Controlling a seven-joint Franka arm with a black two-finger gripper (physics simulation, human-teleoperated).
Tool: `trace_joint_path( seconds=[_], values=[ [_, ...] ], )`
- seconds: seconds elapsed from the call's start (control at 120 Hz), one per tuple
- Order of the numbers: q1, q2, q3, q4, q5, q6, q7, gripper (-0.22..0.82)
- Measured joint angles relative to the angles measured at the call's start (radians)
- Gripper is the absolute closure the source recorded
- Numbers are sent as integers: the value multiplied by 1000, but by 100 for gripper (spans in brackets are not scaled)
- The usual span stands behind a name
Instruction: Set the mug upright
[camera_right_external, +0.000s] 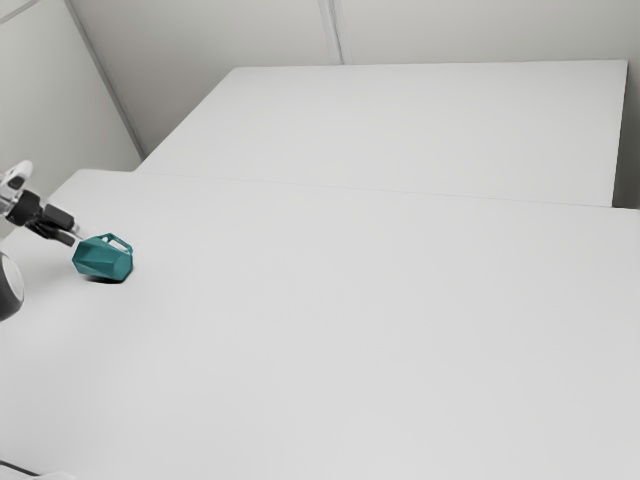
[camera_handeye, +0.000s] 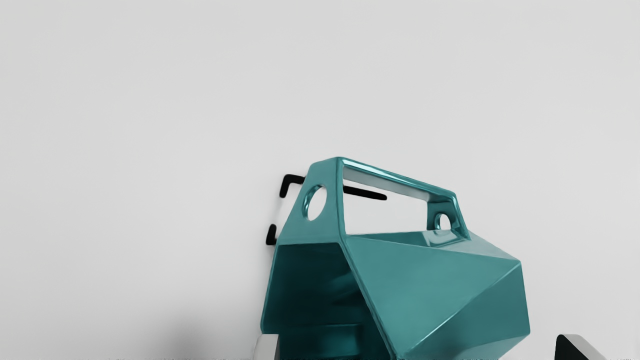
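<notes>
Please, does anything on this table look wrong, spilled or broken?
The teal mug looks tipped over: it lies on its side, its mouth facing sideways. Odd black marks show behind its handle; I cannot tell what they are. I see no spill or break.

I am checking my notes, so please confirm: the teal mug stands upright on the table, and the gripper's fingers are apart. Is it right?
Not upright: the teal mug lies on its side on the table, its open mouth facing sideways, as the wrist view shows. The rest holds: the fingers of the gripper are apart.
</notes>
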Motion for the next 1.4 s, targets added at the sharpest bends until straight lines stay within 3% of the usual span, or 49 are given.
trace_joint_path(
  seconds=[1.267,1.4],
  values=[
    [41,78,4,-31,-264,-150,4,0],
    [41,81,5,-33,-274,-157,4,4]
  ],
)
